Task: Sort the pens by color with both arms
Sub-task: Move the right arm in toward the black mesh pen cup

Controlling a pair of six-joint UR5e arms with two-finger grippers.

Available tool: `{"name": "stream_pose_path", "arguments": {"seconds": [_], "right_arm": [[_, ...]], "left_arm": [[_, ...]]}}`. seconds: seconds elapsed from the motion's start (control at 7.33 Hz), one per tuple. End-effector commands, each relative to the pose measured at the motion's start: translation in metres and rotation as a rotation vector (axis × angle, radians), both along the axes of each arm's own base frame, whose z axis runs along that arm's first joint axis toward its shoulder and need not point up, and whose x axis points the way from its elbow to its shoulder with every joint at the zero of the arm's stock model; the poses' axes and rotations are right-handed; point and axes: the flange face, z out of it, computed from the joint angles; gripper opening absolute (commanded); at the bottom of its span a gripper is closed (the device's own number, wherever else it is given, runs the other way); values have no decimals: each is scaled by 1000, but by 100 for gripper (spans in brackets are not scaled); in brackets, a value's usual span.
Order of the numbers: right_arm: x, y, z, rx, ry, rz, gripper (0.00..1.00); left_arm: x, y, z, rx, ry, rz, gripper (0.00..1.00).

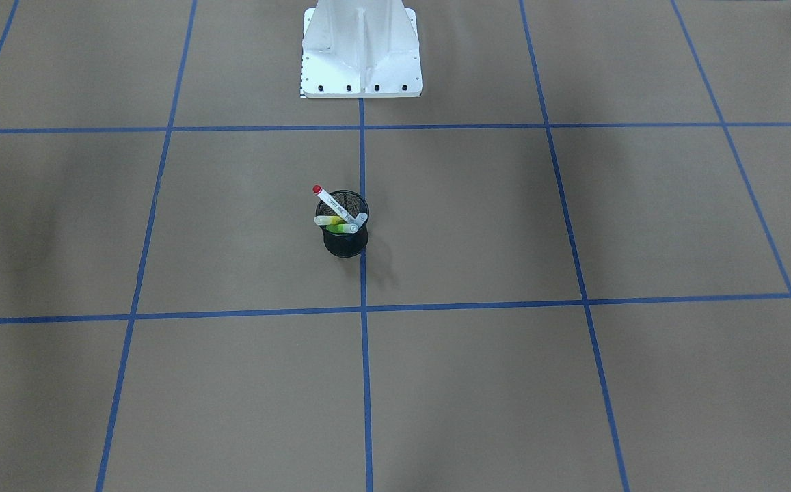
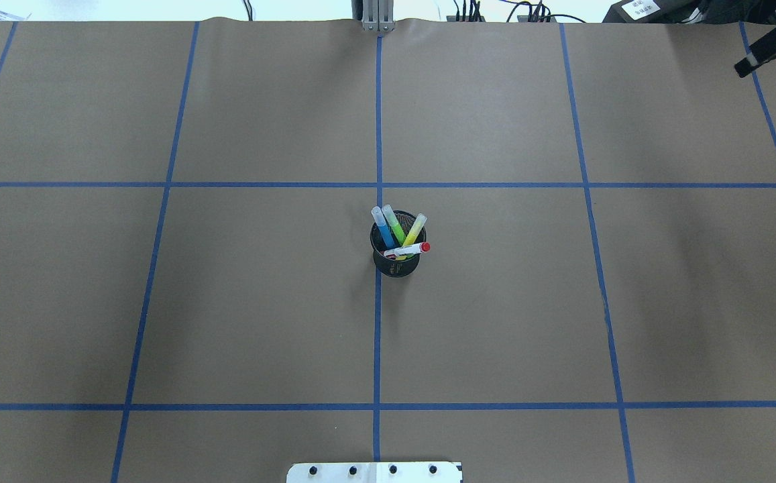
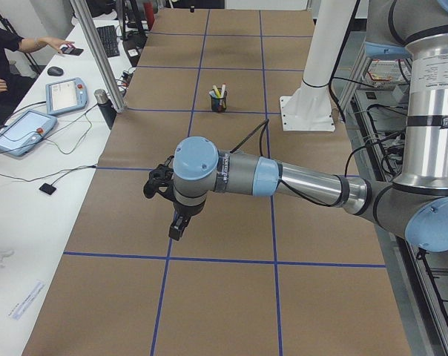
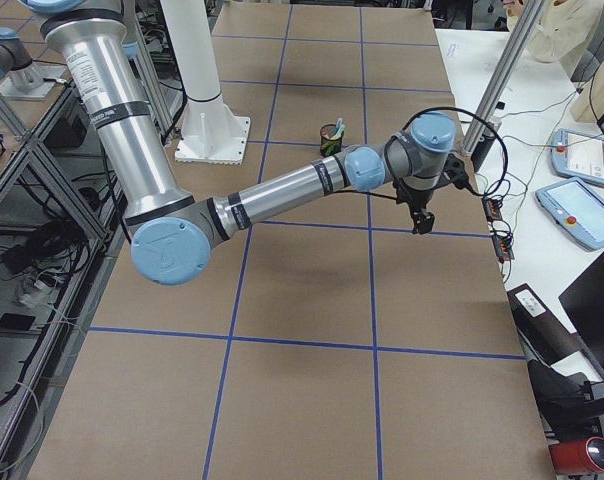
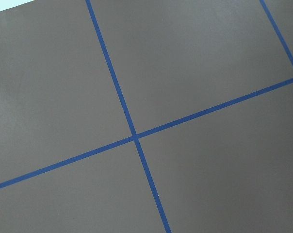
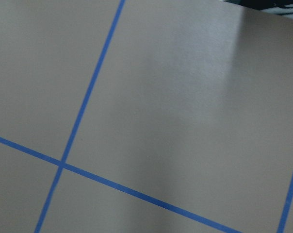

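At the centre of the desk (image 2: 227, 302), at 12 o'clock from the white base (image 1: 361, 61), stands the black mesh cup (image 2: 396, 265) holding all four pens. None is sorted yet.

- The blue pen (image 2: 382, 231) and green pen (image 2: 394, 225) lean toward 11 o'clock.
- The yellow pen (image 2: 414, 230) leans toward 1 o'clock.
- The red-capped pen (image 2: 408, 251) lies across the rim with its cap at 3 o'clock.

Beyond the cup, the left hand (image 3: 178, 222) hangs above the desk at roughly 10 o'clock and the right hand (image 4: 419, 222) at roughly 2 o'clock. Both are well apart from the cup. The side views do not show whether the fingers are spread or pressed together.

Recommended procedure for the step judged to be in hand, the first approach:

1. Bring one hand over the cup at a time.
2. Take the red-capped pen first, since it overlies the others.
3. Grip it just below the cap and lift along its axis.

The light cup may tip or rise with the pen, so steadying it with the other hand is advisable.

The desk is covered in brown paper divided into squares by blue tape (image 2: 377, 335). At its far edge a white side table (image 3: 31, 170) carries control tablets (image 3: 20, 132), and a person (image 3: 5, 52) sits there.
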Motion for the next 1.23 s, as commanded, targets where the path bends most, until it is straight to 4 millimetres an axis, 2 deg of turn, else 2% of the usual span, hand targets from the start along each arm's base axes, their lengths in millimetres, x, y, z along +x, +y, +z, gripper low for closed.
{"name": "stream_pose_path", "arguments": {"seconds": [0.0,0.14,0.41,0.82,1.09], "right_arm": [[-94,-2,-71,50,21,-93,100],[-122,8,-95,39,11,-99,100],[-172,15,-160,-46,-36,-43,100],[-258,42,-245,-147,-23,16,100],[-284,51,-294,-328,2,116,100]], "left_arm": [[1,0,0,-3,2,1,100],[1,0,1,-6,3,0,100],[1,0,2,-23,9,-13,100],[6,-2,2,-40,11,-14,100],[8,-3,12,-59,14,-11,100]]}}
